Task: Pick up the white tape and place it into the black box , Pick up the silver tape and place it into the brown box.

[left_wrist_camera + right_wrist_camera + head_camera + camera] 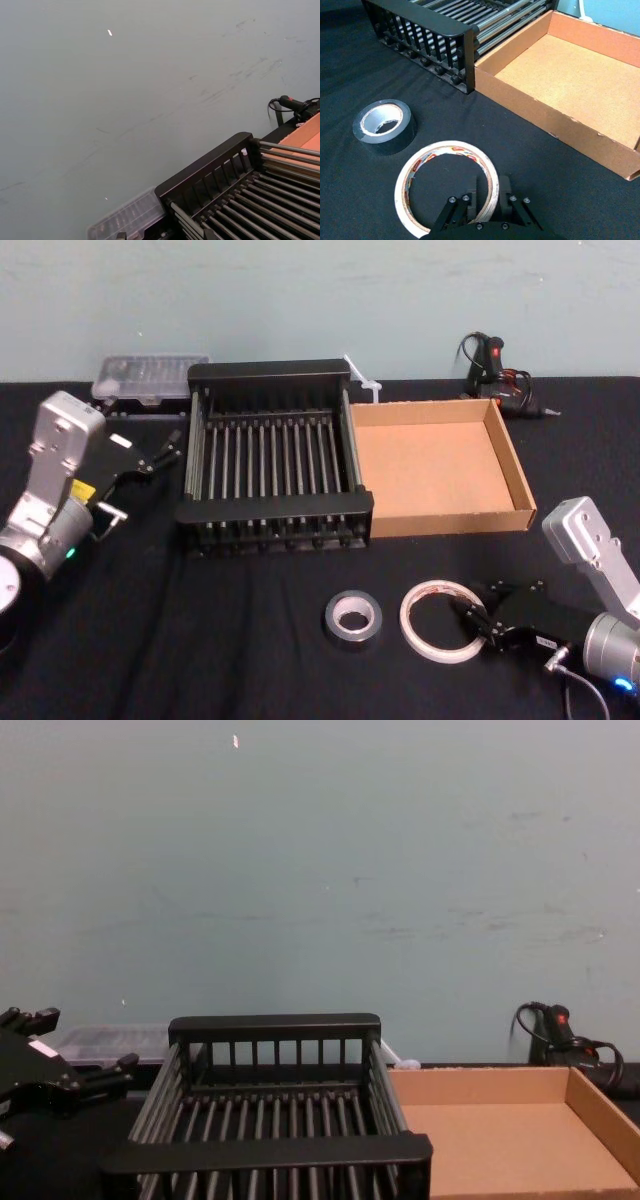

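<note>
Black cloth [200, 640] covers the table, and the white tape [440, 620] lies flat on it near the front, right of centre, its red-orange print on the inner wall of the ring. The right gripper [475, 618] is low at the roll's right side and straddles its wall: in the right wrist view one finger [470, 206] sits inside the ring and the other outside, both closing on the wall but not yet pinching it. The silver tape [352, 617] lies flat just beside the white roll on its left, apart from it and free of either gripper. Behind the two rolls stands the black box [270, 505], its slatted floor bare, and the brown box [440, 520] sits touching its right side, also bare inside. The left gripper [160, 452] hangs above the cloth just left of the black box, fingers spread and holding nothing. A clear plastic case [150, 375] lies behind the black box, and a black corded tool [495, 365] rests behind the brown box.
</note>
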Controlling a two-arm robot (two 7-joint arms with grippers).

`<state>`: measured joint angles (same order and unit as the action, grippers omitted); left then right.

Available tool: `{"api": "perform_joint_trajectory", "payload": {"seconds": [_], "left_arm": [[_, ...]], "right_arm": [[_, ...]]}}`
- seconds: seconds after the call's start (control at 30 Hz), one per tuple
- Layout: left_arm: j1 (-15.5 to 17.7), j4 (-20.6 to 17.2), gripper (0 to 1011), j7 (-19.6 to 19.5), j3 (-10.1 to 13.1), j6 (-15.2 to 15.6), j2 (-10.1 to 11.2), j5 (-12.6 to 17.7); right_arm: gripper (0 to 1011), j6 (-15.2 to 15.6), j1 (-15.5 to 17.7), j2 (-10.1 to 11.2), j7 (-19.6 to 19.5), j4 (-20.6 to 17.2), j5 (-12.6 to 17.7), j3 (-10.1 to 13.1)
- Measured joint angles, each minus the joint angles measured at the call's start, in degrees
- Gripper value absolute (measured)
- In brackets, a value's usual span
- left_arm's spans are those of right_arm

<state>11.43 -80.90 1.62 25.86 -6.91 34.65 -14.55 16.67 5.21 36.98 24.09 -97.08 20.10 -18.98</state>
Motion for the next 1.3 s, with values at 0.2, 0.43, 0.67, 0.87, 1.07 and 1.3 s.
{"api": "perform_joint_trajectory", "payload": {"seconds": [0.2, 0.43, 0.67, 0.87, 1.07, 1.3], "left_arm": [[0.00, 0.00, 1002, 0.00, 0.00, 0.00, 0.00, 0.00], [0.00, 0.00, 1001, 0.00, 0.00, 0.00, 0.00, 0.00], [0.00, 0.00, 1001, 0.00, 0.00, 0.00, 0.00, 0.00], [0.00, 0.00, 1001, 0.00, 0.00, 0.00, 0.00, 0.00], [0.00, 0.00, 1001, 0.00, 0.00, 0.00, 0.00, 0.00], [0.00, 0.00, 1001, 0.00, 0.00, 0.00, 0.00, 0.00]], "right_arm": [[123, 0.00, 0.00, 0.00, 0.00, 0.00, 0.01, 0.00], [91, 0.00, 0.00, 0.00, 0.00, 0.00, 0.01, 0.00], [91, 0.00, 0.00, 0.00, 0.00, 0.00, 0.01, 0.00], [90, -0.27, 0.07, 0.06, 0.13, -0.05, 0.00, 0.02], [91, -1.30, 0.47, 0.45, 0.60, -0.66, 0.41, 0.70], [90, -0.72, 0.61, 0.40, -0.18, -1.92, 2.01, 2.48]]}}
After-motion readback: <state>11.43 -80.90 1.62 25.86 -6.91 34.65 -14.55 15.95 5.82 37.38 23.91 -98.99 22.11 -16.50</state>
